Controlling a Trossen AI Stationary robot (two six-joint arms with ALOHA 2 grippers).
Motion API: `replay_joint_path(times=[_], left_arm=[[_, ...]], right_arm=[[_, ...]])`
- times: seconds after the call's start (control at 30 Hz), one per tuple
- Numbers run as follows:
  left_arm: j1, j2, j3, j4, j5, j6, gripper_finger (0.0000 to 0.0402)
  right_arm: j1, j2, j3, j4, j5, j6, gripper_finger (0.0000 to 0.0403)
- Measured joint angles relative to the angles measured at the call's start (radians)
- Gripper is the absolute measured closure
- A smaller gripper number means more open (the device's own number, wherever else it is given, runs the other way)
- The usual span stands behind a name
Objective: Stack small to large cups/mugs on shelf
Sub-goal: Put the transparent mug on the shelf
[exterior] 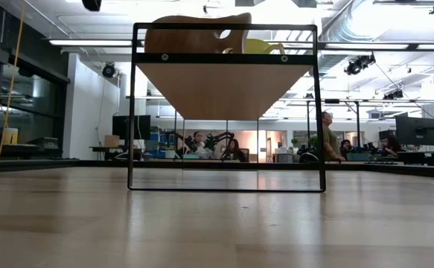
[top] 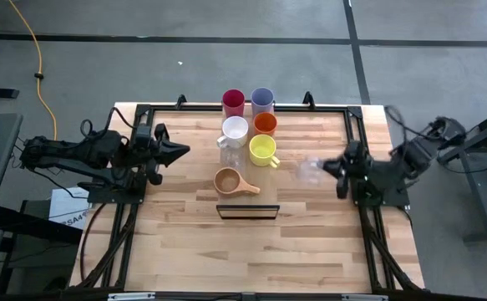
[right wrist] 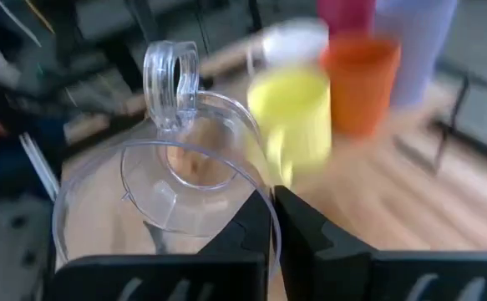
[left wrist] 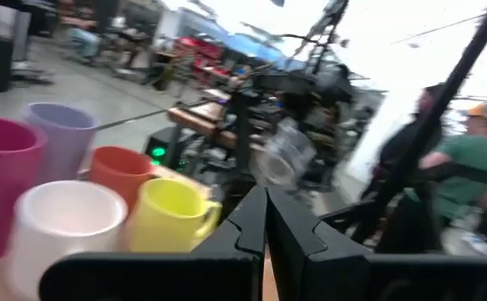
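Red (top: 233,102), lavender (top: 262,100) and orange (top: 265,124) tumblers, a white mug (top: 235,130), a yellow mug (top: 262,150), a clear glass (top: 229,152) and a brown wooden handled cup (top: 228,181) stand close together at mid-table. In the low view the wooden cup (exterior: 190,33) and yellow mug (exterior: 265,46) show above the shelf's plank (exterior: 224,82). My right gripper (top: 327,168) is shut on a second clear handled glass (top: 310,170), right of the group. My left gripper (top: 183,150) is shut and empty, left of the group. My right gripper holds the clear glass by its rim (right wrist: 258,201), the wall between the two fingers, one inside and one outside. The fingers slant down from the table's right. The glass lies on its side, mouth toward the wrist and handle (right wrist: 172,71) up, seemingly clear of the table.
The shelf's dark front edge (top: 247,211) lies nearer than the wooden cup. A black frame (top: 243,107) borders the tabletop's far side and both arm bases. People sit and stand in the room beyond the table (exterior: 328,138).
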Motion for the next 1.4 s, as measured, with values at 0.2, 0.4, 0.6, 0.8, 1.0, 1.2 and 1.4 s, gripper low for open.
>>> replay_joint_path(times=[0.2, 0.4, 0.6, 0.8, 1.0, 1.2, 1.4], left_arm=[[0.0, 0.0, 0.002, 0.051, 0.083, -0.001, 0.0402], [0.0, 0.029, 0.059, 0.008, 0.048, 0.046, 0.0402], [0.0, 0.105, 0.18, -0.071, 0.039, 0.135, 0.0402], [0.0, 0.15, 0.228, -0.094, 0.039, 0.175, 0.0401], [0.0, 0.156, 0.231, -0.09, 0.043, 0.178, 0.0402], [0.0, 0.155, 0.231, -0.091, 0.044, 0.178, 0.0401], [0.0, 0.155, 0.231, -0.092, 0.045, 0.177, 0.0402]], right_arm=[[-0.266, -0.011, 0.0, 0.399, -0.248, -0.388, 0.0403], [-0.487, 0.068, 0.0, 0.636, -0.535, -0.531, 0.0403], [-0.583, 0.137, 0.0, 0.693, -0.67, -0.551, 0.0403], [-0.587, 0.141, 0.0, 0.719, -0.686, -0.565, 0.0403], [-0.587, 0.14, 0.0, 0.718, -0.685, -0.565, 0.0403], [-0.587, 0.14, 0.0, 0.717, -0.685, -0.565, 0.0403], [-0.587, 0.146, 0.004, 0.624, -0.665, -0.552, 0.0403]])
